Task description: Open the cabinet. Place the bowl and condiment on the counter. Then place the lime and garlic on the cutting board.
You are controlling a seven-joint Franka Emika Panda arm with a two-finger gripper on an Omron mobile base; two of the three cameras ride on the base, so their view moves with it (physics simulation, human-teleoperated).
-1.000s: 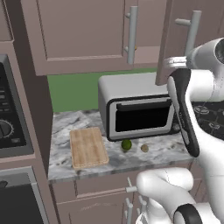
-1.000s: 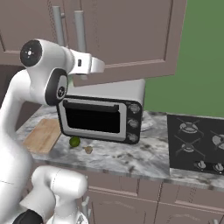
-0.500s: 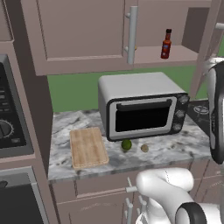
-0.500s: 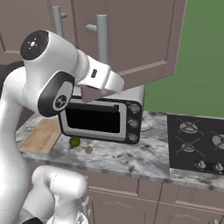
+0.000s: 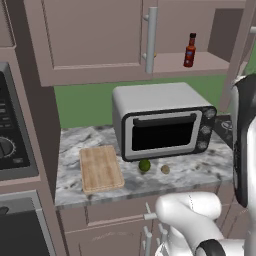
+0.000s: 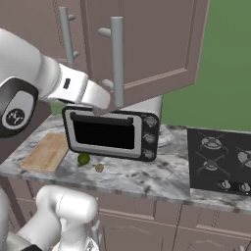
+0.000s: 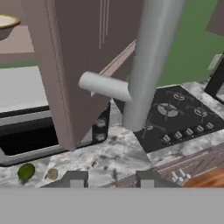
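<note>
Upper right, left base view: condiment [image 5: 189, 50] on cabinet [image 5: 95, 37] shelf | hand view top left: bowl [image 7: 7, 22] | jaws slightly apart, empty, below handle [image 7: 146, 65]

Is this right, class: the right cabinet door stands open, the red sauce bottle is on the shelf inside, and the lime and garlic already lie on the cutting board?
One part is wrong. In the left base view the lime and garlic lie on the counter in front of the toaster oven, beside the cutting board, not on it. The open door and the shelved sauce bottle are right.
</note>
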